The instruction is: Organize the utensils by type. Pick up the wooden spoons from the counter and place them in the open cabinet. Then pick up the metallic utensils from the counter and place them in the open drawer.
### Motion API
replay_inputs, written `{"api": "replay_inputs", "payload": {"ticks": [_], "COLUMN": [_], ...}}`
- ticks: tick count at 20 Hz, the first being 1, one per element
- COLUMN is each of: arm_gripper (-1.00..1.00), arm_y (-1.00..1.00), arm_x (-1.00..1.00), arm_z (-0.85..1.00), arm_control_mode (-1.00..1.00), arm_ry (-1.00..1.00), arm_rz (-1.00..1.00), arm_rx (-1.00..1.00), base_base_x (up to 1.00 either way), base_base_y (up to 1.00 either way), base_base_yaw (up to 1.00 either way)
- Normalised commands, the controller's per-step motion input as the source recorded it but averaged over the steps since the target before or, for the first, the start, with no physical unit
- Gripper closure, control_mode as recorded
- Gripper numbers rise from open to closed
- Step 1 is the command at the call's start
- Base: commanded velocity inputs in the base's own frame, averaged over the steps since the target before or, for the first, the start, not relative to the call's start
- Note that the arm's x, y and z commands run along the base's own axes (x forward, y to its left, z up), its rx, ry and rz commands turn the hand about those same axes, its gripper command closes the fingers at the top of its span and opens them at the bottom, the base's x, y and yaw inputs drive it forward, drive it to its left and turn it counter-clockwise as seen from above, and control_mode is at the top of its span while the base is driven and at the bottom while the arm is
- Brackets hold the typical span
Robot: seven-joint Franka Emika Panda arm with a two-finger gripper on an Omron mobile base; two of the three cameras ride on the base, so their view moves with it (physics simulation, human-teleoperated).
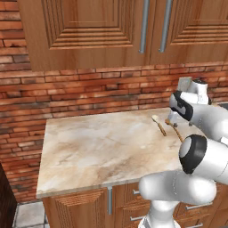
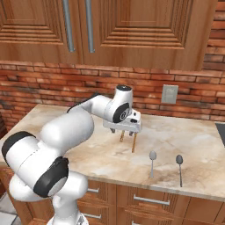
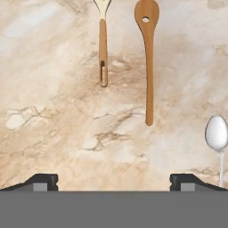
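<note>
Two wooden spoons lie side by side on the beige marble counter (image 1: 98,147). One has a pale bowl (image 3: 103,44), the other (image 3: 148,58) is all brown with a hole in its bowl. Both also show in the left base view (image 1: 158,124) and as handles (image 2: 133,143) under the hand in the right base view. My gripper (image 2: 121,132) hovers just above them, open and holding nothing, its fingertips (image 3: 42,181) spread wide. Two metallic utensils, thin grey spoons (image 2: 152,161) (image 2: 179,167), lie nearer the counter's front edge; one bowl (image 3: 217,132) appears in the hand view. The open cabinet and open drawer are out of view.
Closed wooden wall cabinets with steel bar handles (image 2: 68,22) hang over the counter against a red brick wall (image 1: 89,89). A grey outlet plate (image 2: 169,93) sits on the wall. Drawer fronts (image 2: 149,200) run below the counter. A dark stovetop corner (image 2: 221,131) is at the right.
</note>
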Motion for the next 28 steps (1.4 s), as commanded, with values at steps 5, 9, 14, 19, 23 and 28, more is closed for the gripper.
{"api": "replay_inputs", "payload": {"ticks": [5, 9, 14, 19, 23, 28], "arm_gripper": [-1.00, -1.00, -1.00, -1.00, -1.00, -1.00], "arm_y": [-0.19, -0.13, -0.18, -0.15, -0.13, -0.08], "arm_x": [0.27, 0.27, 0.38, 0.41, 0.31, 0.24], "arm_z": [-0.36, -0.25, -0.09, -0.29, -0.28, -0.28], "arm_control_mode": [-1.00, -1.00, -1.00, -1.00, -1.00, -1.00], "arm_ry": [0.03, 0.04, 0.08, 0.04, 0.03, 0.03], "arm_rz": [0.00, 0.00, 0.00, 0.00, 0.00, 0.00], "arm_rx": [0.00, 0.00, 0.01, 0.00, 0.00, 0.00], "base_base_x": [0.00, 0.00, 0.00, 0.00, 0.00, 0.00], "base_base_y": [0.00, 0.00, 0.00, 0.00, 0.00, 0.00], "base_base_yaw": [0.00, 0.00, 0.00, 0.00, 0.00, 0.00]}}
